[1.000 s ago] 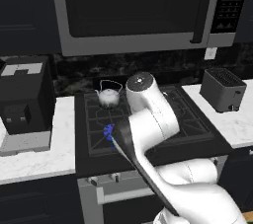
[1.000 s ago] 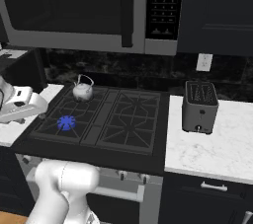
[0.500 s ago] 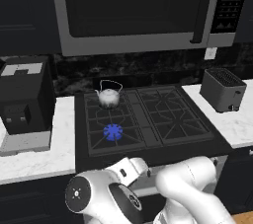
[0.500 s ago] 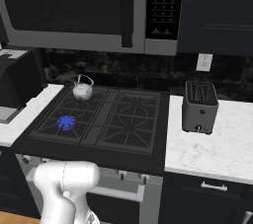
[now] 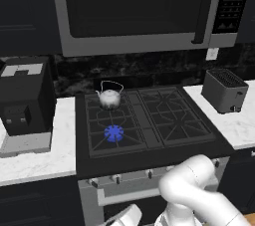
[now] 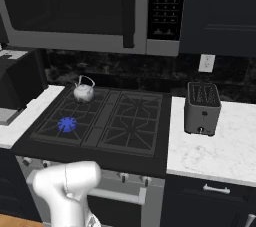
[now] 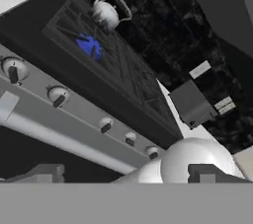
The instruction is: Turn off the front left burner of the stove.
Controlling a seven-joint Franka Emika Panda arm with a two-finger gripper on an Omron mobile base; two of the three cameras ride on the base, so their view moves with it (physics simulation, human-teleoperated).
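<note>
The stove (image 5: 149, 143) is a black gas cooktop with a silver front panel. Its front left burner (image 5: 114, 133) carries a bright blue flame, which also shows in the right base view (image 6: 66, 124) and in the hand view (image 7: 90, 46). My gripper (image 7: 123, 178) is in front of the oven, higher than the panel and looking down across it. Its fingertips (image 7: 43, 172) stand far apart, open and empty. A row of small knobs crosses the panel; the leftmost knob (image 7: 12, 70) and the second knob (image 7: 58, 95) lie well apart from the gripper.
A silver kettle (image 5: 110, 98) sits on the back left burner. The toaster (image 5: 224, 90) stands on the right counter, a black coffee machine (image 5: 25, 100) on the left one. The oven handle (image 7: 49, 134) runs under the knobs. My white elbow (image 5: 189, 182) rises before the stove.
The arm has swung from above the front left of the cooktop out to a place in front of the oven. The blue flame burns as before.
</note>
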